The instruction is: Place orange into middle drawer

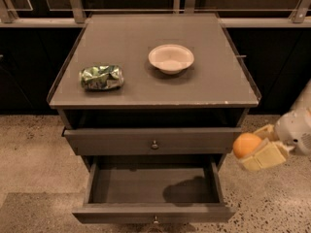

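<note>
The orange (246, 144) is a small round fruit held between the cream-coloured fingers (262, 155) of my gripper (256, 147). The gripper is shut on it and hangs in the air off the cabinet's right front corner, about level with the cabinet top. The middle drawer (154, 184) is pulled out below, a wide shallow dark grey box with a bare floor and a small knob on its front. The orange is just right of and above the drawer's right wall, casting a shadow on the drawer floor.
A white bowl (171, 58) and a shiny green drink can sit on the cabinet top (146, 89). The top drawer (153, 141) is shut, with a brass-coloured knob. Speckled floor surrounds the cabinet; a dark railing runs behind.
</note>
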Controlling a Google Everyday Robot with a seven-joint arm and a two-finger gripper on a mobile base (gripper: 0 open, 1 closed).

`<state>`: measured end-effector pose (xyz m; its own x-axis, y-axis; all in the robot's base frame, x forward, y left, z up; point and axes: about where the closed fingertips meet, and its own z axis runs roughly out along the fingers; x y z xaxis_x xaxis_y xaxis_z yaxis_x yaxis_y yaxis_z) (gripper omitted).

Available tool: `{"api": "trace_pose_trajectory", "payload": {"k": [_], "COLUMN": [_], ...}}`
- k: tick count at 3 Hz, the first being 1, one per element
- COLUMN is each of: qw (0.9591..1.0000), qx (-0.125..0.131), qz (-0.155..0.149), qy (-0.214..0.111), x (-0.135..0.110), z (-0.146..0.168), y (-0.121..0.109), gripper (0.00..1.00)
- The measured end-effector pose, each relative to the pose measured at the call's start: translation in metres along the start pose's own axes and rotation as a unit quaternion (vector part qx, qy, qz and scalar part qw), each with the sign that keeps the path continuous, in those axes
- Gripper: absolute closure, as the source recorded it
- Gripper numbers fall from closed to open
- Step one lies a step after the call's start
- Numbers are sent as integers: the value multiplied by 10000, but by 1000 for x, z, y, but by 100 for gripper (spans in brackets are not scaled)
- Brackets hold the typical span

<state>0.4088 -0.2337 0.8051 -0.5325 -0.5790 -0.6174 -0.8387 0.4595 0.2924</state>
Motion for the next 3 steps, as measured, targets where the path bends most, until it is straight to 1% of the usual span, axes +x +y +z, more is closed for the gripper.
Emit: {"api": "trace_pose_trajectory", "payload": {"k": [1, 2, 3], "qw": [10000, 10000, 9984], "qx": [-34, -17, 48], "qz": [45, 20, 205], "qy": [10, 15, -523], "x": [4, 2, 18], "z": [2, 2, 14], "y": [2, 2, -16], "gripper": [100, 100, 100]}}
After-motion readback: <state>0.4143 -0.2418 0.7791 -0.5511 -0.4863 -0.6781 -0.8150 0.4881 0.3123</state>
